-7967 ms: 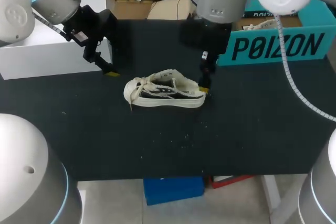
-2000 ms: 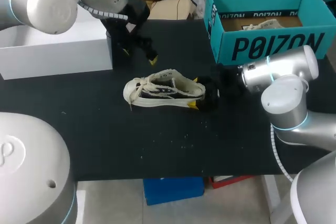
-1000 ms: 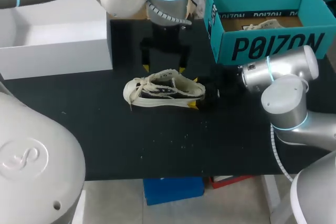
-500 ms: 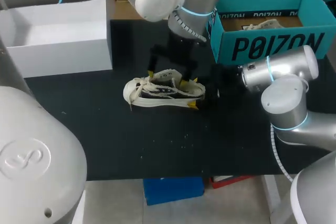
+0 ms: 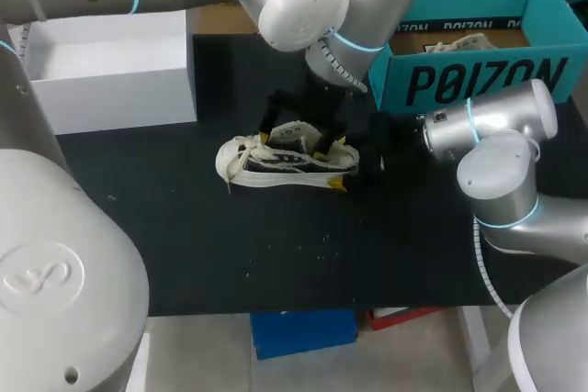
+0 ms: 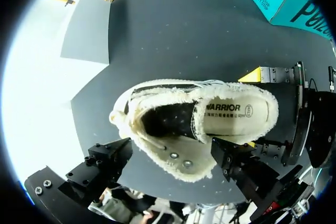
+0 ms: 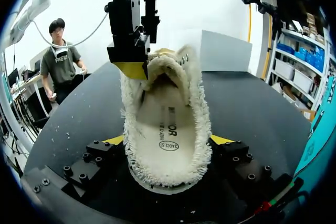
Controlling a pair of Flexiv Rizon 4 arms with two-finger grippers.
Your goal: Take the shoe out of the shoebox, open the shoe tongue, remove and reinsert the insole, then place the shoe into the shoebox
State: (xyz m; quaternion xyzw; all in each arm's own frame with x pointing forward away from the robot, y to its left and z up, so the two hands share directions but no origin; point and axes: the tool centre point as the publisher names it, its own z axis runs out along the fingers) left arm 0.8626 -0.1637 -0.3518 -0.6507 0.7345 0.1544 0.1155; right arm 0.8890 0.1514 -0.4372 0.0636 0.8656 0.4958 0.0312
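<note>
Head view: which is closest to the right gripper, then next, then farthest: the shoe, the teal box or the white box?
1. Shoe: its heel is in the right gripper.
2. Teal box: just behind, at the right.
3. White box: far off, at the left.

Cream shoe, black sides, cream laces, there on a black bench flecked with pale specks; teal shoebox, black lettering; plain white box; right hand black, yellow-tipped.
</note>
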